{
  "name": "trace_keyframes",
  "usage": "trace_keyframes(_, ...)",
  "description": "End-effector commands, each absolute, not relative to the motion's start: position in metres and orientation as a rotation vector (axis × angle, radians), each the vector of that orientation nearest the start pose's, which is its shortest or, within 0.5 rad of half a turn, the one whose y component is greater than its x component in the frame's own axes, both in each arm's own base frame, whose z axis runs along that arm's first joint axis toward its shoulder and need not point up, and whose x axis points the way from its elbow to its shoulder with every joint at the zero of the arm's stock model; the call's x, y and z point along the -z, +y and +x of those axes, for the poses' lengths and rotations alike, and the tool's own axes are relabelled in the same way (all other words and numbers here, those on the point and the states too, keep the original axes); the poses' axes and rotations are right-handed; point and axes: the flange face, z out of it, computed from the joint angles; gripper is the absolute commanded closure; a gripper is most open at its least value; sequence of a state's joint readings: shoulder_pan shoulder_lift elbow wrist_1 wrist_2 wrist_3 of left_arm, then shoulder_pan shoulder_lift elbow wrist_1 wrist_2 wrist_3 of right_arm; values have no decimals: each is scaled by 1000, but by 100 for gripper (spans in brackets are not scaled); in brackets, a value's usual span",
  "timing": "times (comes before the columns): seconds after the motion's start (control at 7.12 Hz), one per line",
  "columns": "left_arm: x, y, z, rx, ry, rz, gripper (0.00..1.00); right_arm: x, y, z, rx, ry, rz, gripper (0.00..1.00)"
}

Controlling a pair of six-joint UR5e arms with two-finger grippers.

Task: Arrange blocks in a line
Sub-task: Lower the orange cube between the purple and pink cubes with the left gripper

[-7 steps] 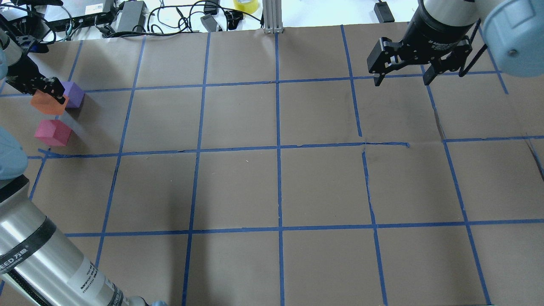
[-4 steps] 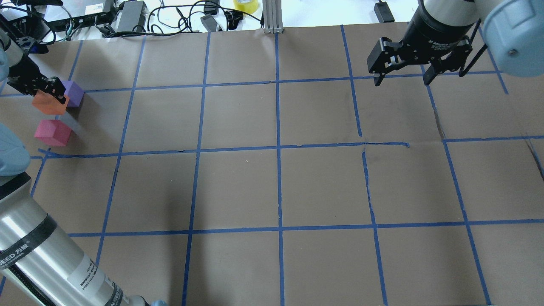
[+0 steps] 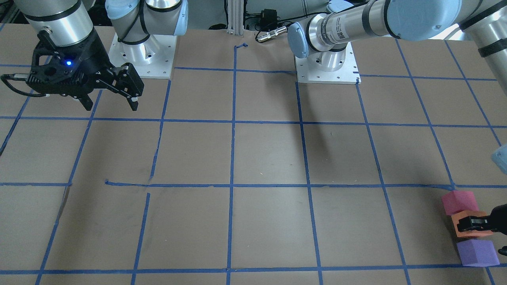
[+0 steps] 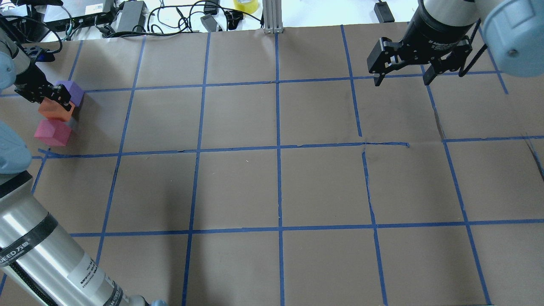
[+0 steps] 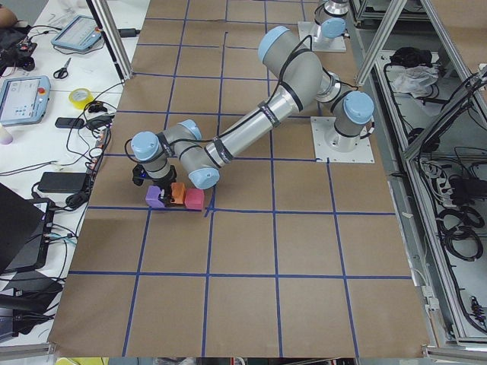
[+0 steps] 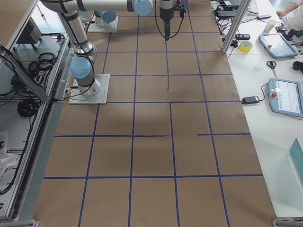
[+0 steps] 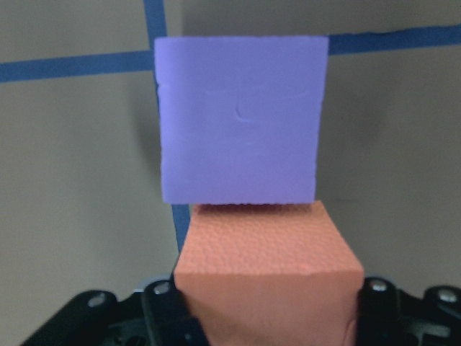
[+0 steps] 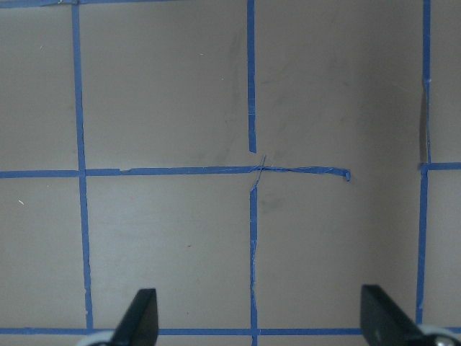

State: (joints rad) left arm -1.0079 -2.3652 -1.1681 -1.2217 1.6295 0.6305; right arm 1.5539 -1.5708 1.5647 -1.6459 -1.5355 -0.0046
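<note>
The orange block (image 4: 55, 111) is held in my left gripper (image 4: 53, 101), which is shut on it at the table's far left. It sits low between the purple block (image 4: 73, 91) and the red-pink block (image 4: 53, 132), close to both, in a short row. In the front view the row reads red-pink (image 3: 458, 202), orange (image 3: 463, 217), purple (image 3: 477, 253). In the left wrist view the orange block (image 7: 266, 277) meets the purple block (image 7: 241, 119). My right gripper (image 4: 400, 81) is open and empty, raised at the far right.
Brown paper with a blue tape grid (image 4: 278, 146) covers the table. Cables, power bricks and a yellow tape roll (image 4: 245, 5) lie beyond the far edge, beside an aluminium post (image 4: 272, 17). The arm bases (image 3: 326, 63) stand at the robot's side.
My left gripper has brought the orange block down and nearer, into the gap between the purple and red-pink blocks. The right arm has not moved.
</note>
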Motion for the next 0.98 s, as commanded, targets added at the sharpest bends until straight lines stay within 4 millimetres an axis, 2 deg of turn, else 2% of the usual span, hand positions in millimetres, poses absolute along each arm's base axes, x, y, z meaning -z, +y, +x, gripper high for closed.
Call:
trace_keyframes(0.0,-193,-712,299,-113,3113,119,100,-499,-502,128,127,3105,17,0)
trace_keyframes(0.42,-182,-707,297,-136,3120,130,100,-499,-502,128,127,3105,17,0)
trace_keyframes(0.84,-186,-708,302,-75,3096,148,100,-499,-502,128,127,3105,17,0)
